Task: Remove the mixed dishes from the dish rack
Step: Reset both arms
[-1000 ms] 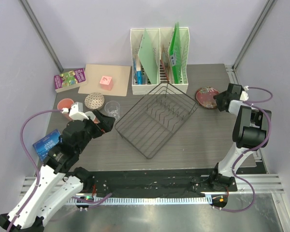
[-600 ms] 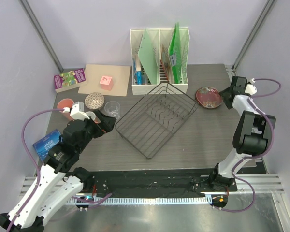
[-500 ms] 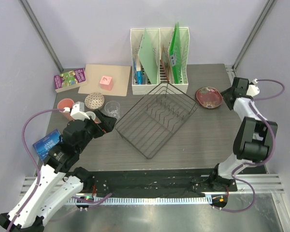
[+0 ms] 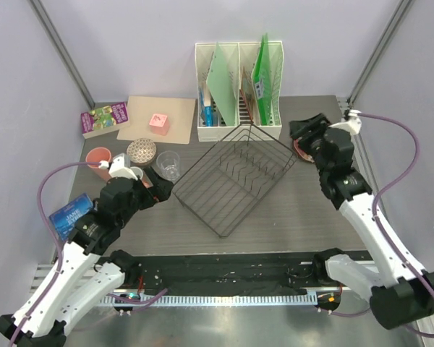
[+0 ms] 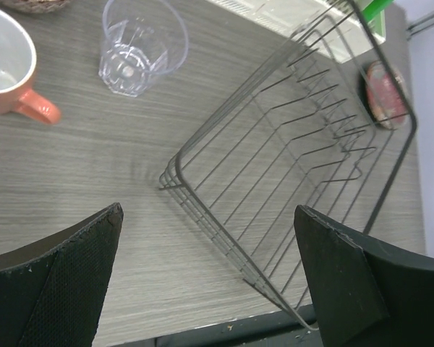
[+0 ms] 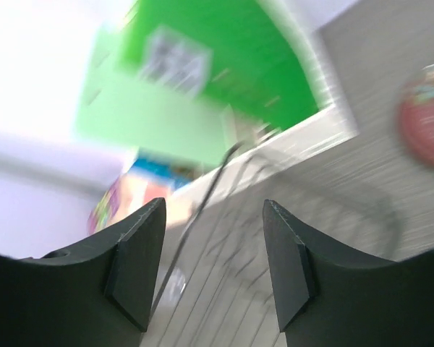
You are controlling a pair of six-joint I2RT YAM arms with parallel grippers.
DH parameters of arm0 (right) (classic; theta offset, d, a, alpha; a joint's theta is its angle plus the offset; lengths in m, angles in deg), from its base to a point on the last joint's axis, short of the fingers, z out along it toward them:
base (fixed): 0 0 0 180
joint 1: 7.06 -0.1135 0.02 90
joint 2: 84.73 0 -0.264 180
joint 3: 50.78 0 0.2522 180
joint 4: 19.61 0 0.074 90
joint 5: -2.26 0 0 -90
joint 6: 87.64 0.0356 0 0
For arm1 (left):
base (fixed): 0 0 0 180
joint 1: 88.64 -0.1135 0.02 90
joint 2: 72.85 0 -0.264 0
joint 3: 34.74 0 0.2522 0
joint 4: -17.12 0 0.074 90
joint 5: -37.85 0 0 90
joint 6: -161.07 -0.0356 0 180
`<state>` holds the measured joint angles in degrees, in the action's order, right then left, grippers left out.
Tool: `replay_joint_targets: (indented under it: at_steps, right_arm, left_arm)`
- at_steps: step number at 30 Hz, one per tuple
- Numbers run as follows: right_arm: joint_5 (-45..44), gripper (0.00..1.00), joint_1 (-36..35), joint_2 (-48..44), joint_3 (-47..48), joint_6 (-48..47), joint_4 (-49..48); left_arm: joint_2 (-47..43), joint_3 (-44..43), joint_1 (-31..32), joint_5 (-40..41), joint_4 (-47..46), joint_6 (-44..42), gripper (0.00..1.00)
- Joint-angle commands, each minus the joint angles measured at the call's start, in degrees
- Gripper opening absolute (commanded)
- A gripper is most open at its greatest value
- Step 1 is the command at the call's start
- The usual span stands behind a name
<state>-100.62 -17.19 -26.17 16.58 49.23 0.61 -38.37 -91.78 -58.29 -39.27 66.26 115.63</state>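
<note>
- The grey wood-grain table (image 4: 304,210) carries everything.
- The black thin-wire dish rack (image 4: 235,177) is rectangular with rows of upright prongs and sits askew mid-table. The left wrist view cuts off its far corner.
- The left gripper (image 5: 208,211) is spread wide and holds nothing, by the rack's left corner. The right gripper (image 6: 213,206) is also spread, and its view is blurred.
- The glossy red round plate (image 5: 385,85) lies on the table right of the rack. From above it is largely hidden under the right gripper.
- The clear glass (image 4: 168,163) stands left of the rack.
- The salmon-pink larger cup (image 4: 98,159) sits farther left. The smaller cup (image 4: 135,173) is half-hidden by the left arm.

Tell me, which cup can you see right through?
The clear glass nearest the dish rack; the big pink cup and small pink cup are solid.
</note>
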Motion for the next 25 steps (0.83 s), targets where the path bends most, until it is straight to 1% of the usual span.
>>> replay_joint_targets:
  at_steps: [1,3,4,6,7,9,10,11,12,14,17,20,21,23,25]
  right_arm:
    - [-10.5,0.62,-17.5,-6.8,0.4,-9.5,1.1]
    - [-15.0,0.64,-24.1,-9.2,-1.6,-11.4,2.9]
    - [-16.8,0.64,-29.7,-9.5,-2.0,-12.9,3.7]
    - [-21.2,0.65,-34.5,-9.1,-2.6,-14.3,6.4]
    - [-25.7,0.65,-40.1,-8.6,-2.6,-15.5,7.4]
    - [-32.3,0.65,-46.5,-6.6,-2.8,-17.9,9.0]
    - [-37.0,0.65,-49.9,-5.8,-3.1,-20.5,9.2]
    - [-41.1,0.66,-56.0,-4.6,-3.1,-21.8,9.2]
    - [-48.4,0.66,-58.1,-3.3,-3.0,-22.5,9.4]
    - [-51.6,0.67,-60.6,0.4,-2.5,-23.5,9.5]
    - [-52.4,0.69,-60.6,3.3,-3.5,-23.5,8.2]
    - [-51.5,0.70,-60.6,5.0,-6.8,-27.8,1.4]
    - [-50.9,0.71,-60.6,5.2,-7.4,-29.1,-1.2]
    - [-49.6,0.74,-60.7,5.9,-8.2,-30.3,-2.8]
    - [-49.5,0.80,-60.7,6.0,-8.3,-30.3,-4.1]
  left_arm:
    - [2.1,-3.2,0.1,1.0,2.1,-2.0,1.00]
    - [3.0,-4.0,0.1,1.2,2.9,-2.9,1.00]
    - [3.2,-4.3,0.1,1.4,3.0,-3.2,1.00]
    - [4.2,-5.0,0.1,2.3,3.9,-4.2,1.00]
    - [4.5,-5.2,0.1,2.9,4.3,-4.6,1.00]
    - [5.6,-6.2,0.1,4.9,6.2,-5.6,1.00]
    - [5.9,-6.4,0.1,5.7,6.6,-5.8,1.00]
    - [6.2,-6.5,0.1,6.8,7.8,-6.0,1.00]
    - [6.4,-6.8,0.1,7.4,8.1,-6.2,1.00]
    - [7.2,-7.2,0.1,9.5,9.3,-6.5,1.00]
    - [8.6,-7.9,0.1,12.1,10.2,-6.2,1.00]
    - [10.0,-8.4,0.1,12.5,10.1,-5.6,1.00]
    - [10.4,-8.1,0.1,12.4,9.8,-5.6,1.00]
    - [11.8,-8.5,0.1,12.6,9.4,-5.6,1.00]
    - [12.5,-8.7,0.1,12.9,9.4,-5.8,1.00]
